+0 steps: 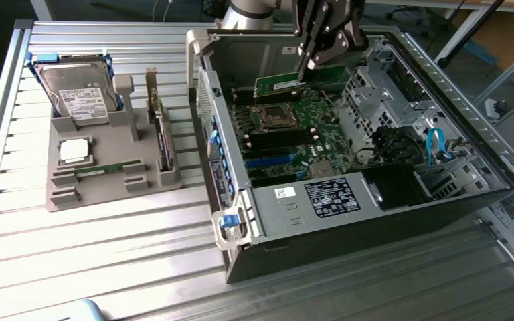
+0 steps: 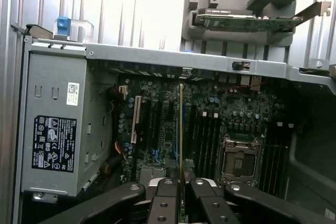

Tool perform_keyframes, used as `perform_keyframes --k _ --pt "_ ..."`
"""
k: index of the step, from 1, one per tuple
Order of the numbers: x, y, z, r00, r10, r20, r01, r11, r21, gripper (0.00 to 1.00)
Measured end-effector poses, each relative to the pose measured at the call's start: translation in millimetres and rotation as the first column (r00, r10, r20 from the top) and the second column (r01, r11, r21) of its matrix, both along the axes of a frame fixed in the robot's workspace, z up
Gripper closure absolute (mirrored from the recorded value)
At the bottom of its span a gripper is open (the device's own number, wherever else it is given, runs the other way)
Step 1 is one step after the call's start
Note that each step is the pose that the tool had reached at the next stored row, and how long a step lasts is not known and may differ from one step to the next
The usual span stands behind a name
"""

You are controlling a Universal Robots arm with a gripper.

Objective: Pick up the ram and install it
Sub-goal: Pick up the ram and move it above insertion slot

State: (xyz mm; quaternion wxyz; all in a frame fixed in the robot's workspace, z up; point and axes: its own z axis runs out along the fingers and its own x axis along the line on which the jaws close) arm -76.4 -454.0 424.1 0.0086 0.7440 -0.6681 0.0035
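The jaws are nearly closed, pinching the ram (image 1: pixel 294 84) by its upper edge above the motherboard (image 1: pixel 324 144) in the open computer case (image 1: pixel 417 217) on the bench (image 1: pixel 105 254), and to my eye it wants holding upright and square over a memory slot (image 2: pixel 210 140) before any pressing.

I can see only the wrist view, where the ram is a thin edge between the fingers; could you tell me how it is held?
Observer: In the exterior view the gripper is shut on the ram's upper edge, with the stick's long side running across and its broad green face showing.
Operator: Thank you. Is it in a slot yet?
Observer: It does not look so. It seems to hang above the motherboard, near the processor socket.
Operator: And what is in the parts tray?
Observer: On the exterior view's left, the tray holds a hard drive and a square processor chip.
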Motion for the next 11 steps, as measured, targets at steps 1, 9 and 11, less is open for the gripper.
perform_keyframes --k 1,9,11 --pt "0.6 0.0 0.0 1.0 0.0 0.0 0.0 1.0 0.0 0.86" --pt "6.0 0.0 0.0 1.0 0.0 0.0 0.0 1.0 -0.0004 0.86" --pt "7.5 0.0 0.0 1.0 0.0 -0.0001 0.0 1.0 -0.0004 0.86"
